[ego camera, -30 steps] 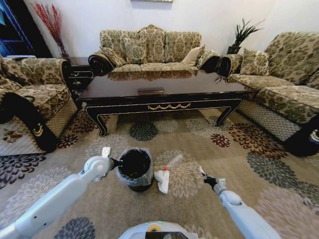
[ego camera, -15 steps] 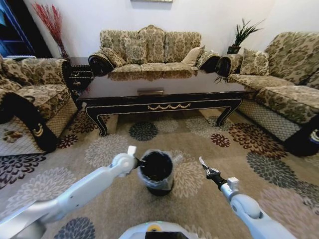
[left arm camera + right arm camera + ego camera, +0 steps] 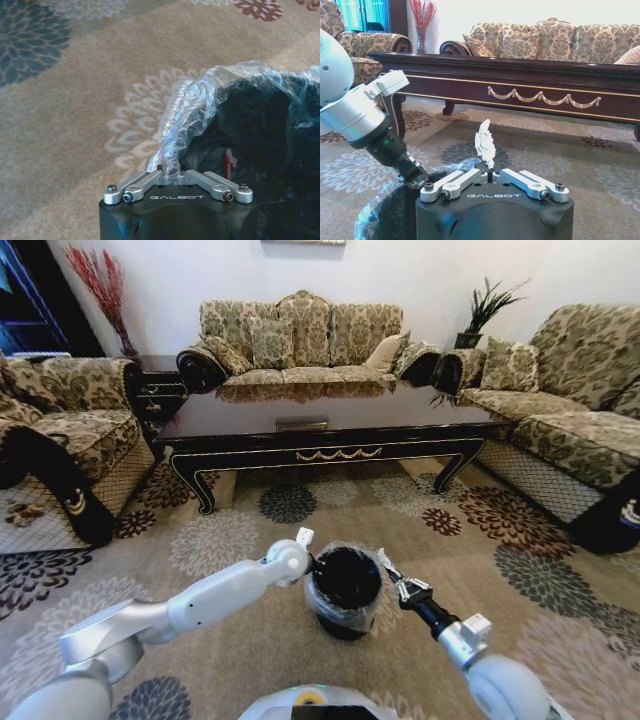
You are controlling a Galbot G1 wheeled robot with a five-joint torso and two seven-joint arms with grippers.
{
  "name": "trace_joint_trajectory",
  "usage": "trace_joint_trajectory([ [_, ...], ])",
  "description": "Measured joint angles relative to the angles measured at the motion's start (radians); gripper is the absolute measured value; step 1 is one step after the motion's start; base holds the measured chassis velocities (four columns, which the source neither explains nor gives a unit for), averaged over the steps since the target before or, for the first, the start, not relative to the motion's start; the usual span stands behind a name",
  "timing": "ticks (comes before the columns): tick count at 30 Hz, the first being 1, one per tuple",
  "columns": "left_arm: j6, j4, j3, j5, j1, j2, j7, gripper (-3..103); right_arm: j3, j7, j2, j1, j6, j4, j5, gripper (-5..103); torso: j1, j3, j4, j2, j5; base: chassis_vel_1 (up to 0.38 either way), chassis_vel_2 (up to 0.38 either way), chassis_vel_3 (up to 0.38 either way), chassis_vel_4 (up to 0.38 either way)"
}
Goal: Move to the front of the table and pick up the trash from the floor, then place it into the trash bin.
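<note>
Currently my left arm reaches forward and inward across my front, elbow bent low at the left of the head view, forearm angled up toward the centre. My left gripper [image 3: 312,562] sits at the near-left rim of the trash bin [image 3: 346,592], its fingers pinched together on the clear liner bag [image 3: 192,112] folded over that rim; the left wrist view shows the plastic bunched between the closed fingertips, with the black interior of the bin just beyond and a small red item [image 3: 229,164] down inside it, which I cannot identify for certain. My right arm comes in from the lower right, forearm pointing up and inward, wrist roughly level. My right gripper [image 3: 392,574] is at the right rim of the bin, closed on a crumpled white paper wad [image 3: 485,143] that stands upright out of the fingertips; in the right wrist view the wad is just past the bin's far right edge, with my left gripper [image 3: 412,176] on the liner at the far side. The bin stands on the floor [image 3: 250,530], a beige carpet with flower medallions, in front of the table [image 3: 330,425], well apart from its gold-ornamented apron.
</note>
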Motion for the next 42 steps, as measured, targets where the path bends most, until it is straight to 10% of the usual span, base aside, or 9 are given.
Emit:
trace_joint_trajectory([
  [8, 0.0, -0.006, 0.006, -0.008, -0.007, -0.019, -0.013, 2, -0.01, -0.01, 0.003, -0.028, -0.003, 0.002, -0.038, -2, 0.0, 0.0, -0.0001, 0.0, -0.0001, 0.0, 0.0, 0.0, 0.0],
  [33, 0.0, -0.059, -0.054, 0.01, 0.055, 0.035, -0.033, 2, -0.005, 0.003, 0.011, 0.027, -0.023, 0.0, 0.015, 95, 0.0, 0.0, 0.0, 0.0, -0.0002, 0.0, 0.0, 0.0, 0.0],
  [42, 0.0, -0.115, -0.23, 0.035, 0.195, 0.162, -0.02, 2, 0.029, 0.044, -0.002, 0.148, -0.062, -0.079, 0.139, 100, 0.0, 0.0, 0.0003, 0.0, -0.0005, 0.0, 0.0, 0.0, 0.0],
])
